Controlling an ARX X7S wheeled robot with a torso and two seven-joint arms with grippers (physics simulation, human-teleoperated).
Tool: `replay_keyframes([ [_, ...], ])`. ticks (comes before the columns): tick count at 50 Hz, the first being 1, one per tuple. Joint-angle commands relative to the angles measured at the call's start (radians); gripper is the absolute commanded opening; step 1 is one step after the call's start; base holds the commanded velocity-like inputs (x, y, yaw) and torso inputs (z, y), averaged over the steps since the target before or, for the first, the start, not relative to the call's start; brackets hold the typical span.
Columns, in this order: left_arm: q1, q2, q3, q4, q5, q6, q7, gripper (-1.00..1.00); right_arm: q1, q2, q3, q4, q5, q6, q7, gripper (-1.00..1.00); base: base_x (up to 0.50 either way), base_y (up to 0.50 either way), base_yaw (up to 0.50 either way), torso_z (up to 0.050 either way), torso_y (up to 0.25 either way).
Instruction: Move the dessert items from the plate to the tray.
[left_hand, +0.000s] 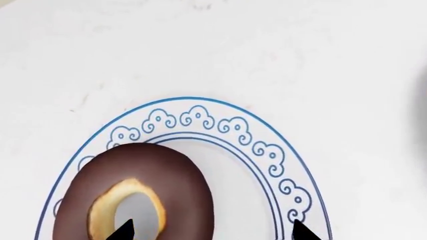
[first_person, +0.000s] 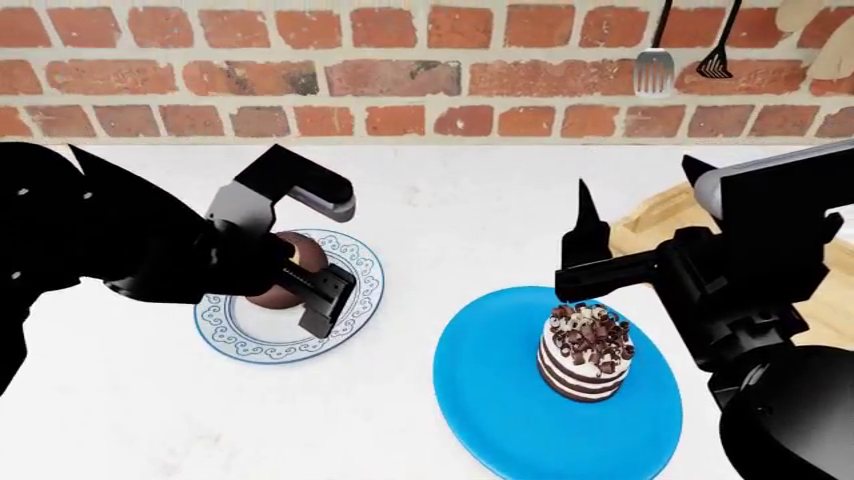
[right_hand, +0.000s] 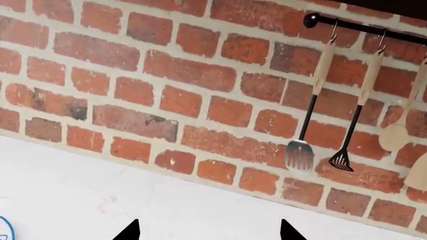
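Over the patterned plate (first_person: 350, 300), left tool (first_person: 310, 252) angled down, spread apart astride the donut (first_person: 296, 262)

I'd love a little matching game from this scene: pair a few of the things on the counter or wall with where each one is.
Things:
1. chocolate-glazed donut
2. layered cake
3. slotted spatula
4. wooden tray

Places:
A. on the plain blue plate
B. hanging from a rail on the brick wall
C. on the white plate with blue swirls
D. behind the right arm, at the counter's right edge

Pairs: 1-C, 2-A, 3-B, 4-D
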Motion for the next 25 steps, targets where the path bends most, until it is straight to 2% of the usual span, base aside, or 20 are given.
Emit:
replay_keyframes([
  [1,0.007,0.006,0.024,-0.018,0.033,0.025,0.039,1.00,-0.003,0.002,-0.007,0.004,-0.001,-0.007,0.003,1.00,0.00,0.00,0.00,0.000,0.000],
  [25,0.018,0.001,0.060,-0.040,0.054,0.030,0.059,1.00,-0.003,0.008,-0.020,0.011,-0.001,-0.019,0.007,1.00,0.00,0.00,0.00,0.000,0.000],
])
